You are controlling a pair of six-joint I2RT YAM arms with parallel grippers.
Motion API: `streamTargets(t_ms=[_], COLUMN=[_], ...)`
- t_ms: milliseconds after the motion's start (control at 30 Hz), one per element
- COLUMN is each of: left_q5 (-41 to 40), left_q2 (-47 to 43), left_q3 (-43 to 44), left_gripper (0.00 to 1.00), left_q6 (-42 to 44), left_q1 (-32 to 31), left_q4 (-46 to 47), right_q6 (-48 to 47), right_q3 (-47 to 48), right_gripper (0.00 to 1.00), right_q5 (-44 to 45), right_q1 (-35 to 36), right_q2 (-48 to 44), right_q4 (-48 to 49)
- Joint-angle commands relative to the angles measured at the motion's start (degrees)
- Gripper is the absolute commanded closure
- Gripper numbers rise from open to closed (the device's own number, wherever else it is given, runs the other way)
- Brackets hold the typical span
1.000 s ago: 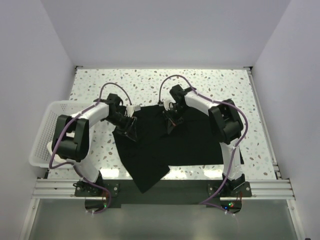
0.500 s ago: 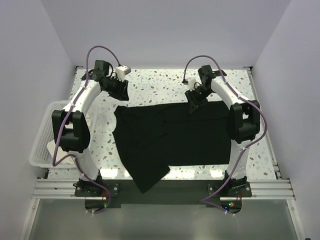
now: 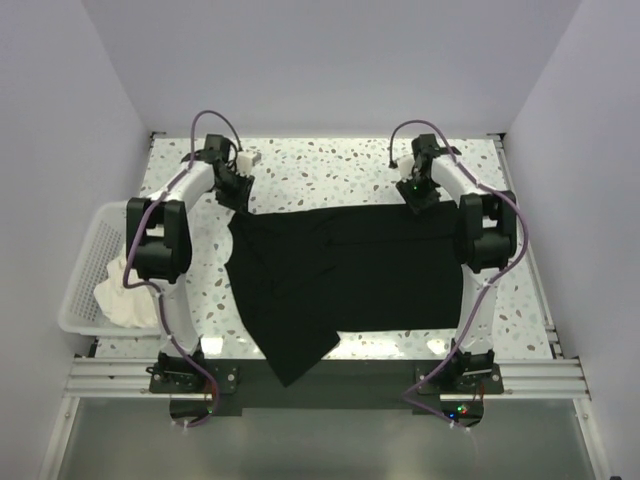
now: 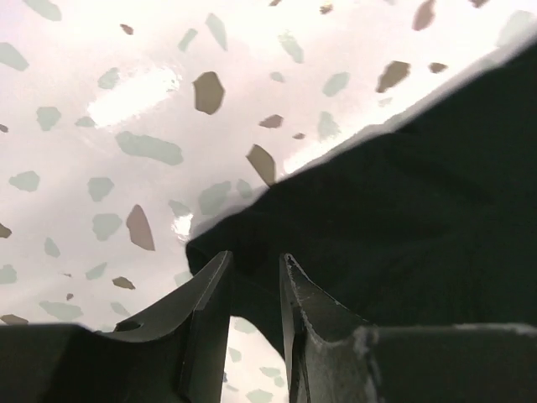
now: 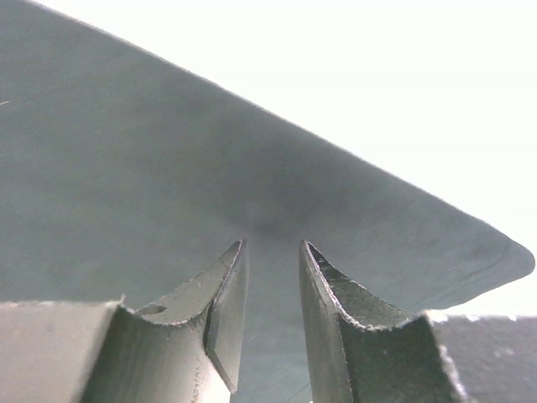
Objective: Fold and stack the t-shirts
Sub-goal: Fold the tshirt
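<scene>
The black t-shirt lies spread flat on the speckled table, with one lower corner hanging over the near edge. My left gripper is down at its far left corner. In the left wrist view the jaws stand a narrow gap apart, with the shirt's corner between and beyond the tips. My right gripper is at the far right corner. Its jaws are also slightly parted over smooth black fabric. The white t-shirt lies crumpled in the basket.
The white lattice basket stands at the table's left edge. Bare speckled tabletop lies beyond the shirt. White walls close in on three sides, and a metal rail runs along the near edge.
Both arms swung from the shirt's middle out to the far side. They have now come down at its far corners.
</scene>
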Motion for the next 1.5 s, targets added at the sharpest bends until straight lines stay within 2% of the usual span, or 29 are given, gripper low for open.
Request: streamTargets(t_ms=[0,300,500,533,667,700,733,767,833,867,900,933,967,1067,1133,1200,1367,1467], left_q5=[-5.5,-9.9,-10.17,-9.91,-7.18,-5.53,-3.25,-1.14,4.74,9.38,10.73,12.49,14.59,21.02,22.87,23.93,23.23,20.78], left_q2=[4.67,16.54,26.82,27.37,25.09,22.74,21.15,16.87,11.66,6.59,4.02,1.73,-2.82,-11.7,-15.76,-20.78,-32.01,-36.86], left_q3=[0.4,12.0,30.53,34.21,36.18,35.92,35.13,33.82,27.85,26.0,22.42,20.64,19.06,10.71,3.25,-3.59,-19.24,-26.1], left_gripper=[0.68,0.75,0.77,0.77,0.73,0.68,0.63,0.54,0.45,0.35,0.31,0.26,0.2,0.14,0.14,0.16,0.2,0.22], left_q6=[-2.12,-0.89,-1.07,-1.07,-1.15,-1.24,-1.07,-0.37,0.77,3.13,4.55,6.21,10.23,17.79,22.55,27.04,34.26,35.14], left_q1=[0.36,1.15,1.24,1.24,1.41,1.5,1.85,2.11,2.9,3.08,3.08,3.08,3.08,2.91,2.3,1.59,-2.8,-6.4], left_q4=[3.63,3.02,-0.84,-0.85,1.26,1.61,2.22,2.84,5.2,5.13,5.13,3.91,2.68,-1.8,-5.06,-8.83,-14.12,-13.59], right_q6=[-0.53,-0.44,0.61,1.05,1.05,0.88,0.36,0.0,-1.93,-2.89,-5.6,-6.84,-8.25,-15.36,-21.61,-26.51,-34.44,-38.4], right_q3=[2.31,4.41,13.09,14.34,20.05,23.02,24.09,25.5,25.51,23.94,22.8,21.22,17.98,9.74,4.62,-4.34,-29.97,-39.05], right_gripper=[0.66,0.67,0.72,0.72,0.64,0.61,0.59,0.48,0.39,0.22,0.1,0.01,0.01,0.01,0.02,0.05,0.21,0.3], right_q5=[8.17,15.82,15.48,13.73,8.45,6.79,4.94,3.1,-0.24,-4.18,-6.13,-7.54,-9.9,-12.91,-14.76,-13.89,-6.78,-3.43], right_q1=[-1.2,-3.84,-3.75,-3.84,-3.58,-3.58,-3.49,-3.66,-3.66,-3.75,-3.67,-3.75,-3.67,-3.75,-3.75,-3.75,-4.45,-7.08], right_q2=[2.97,7.98,12.47,12.99,12.74,12.39,11.86,9.77,6.51,2.58,-0.07,-2.45,-4.73,-14.05,-20.38,-24.16,-39.01,-43.69], right_q4=[4.92,8.09,8.0,7.39,5.98,5.02,3.19,2.12,-1.66,-2.8,-5.33,-6.32,-7.37,-13.78,-19.05,-22.21,-19.08,-15.74])
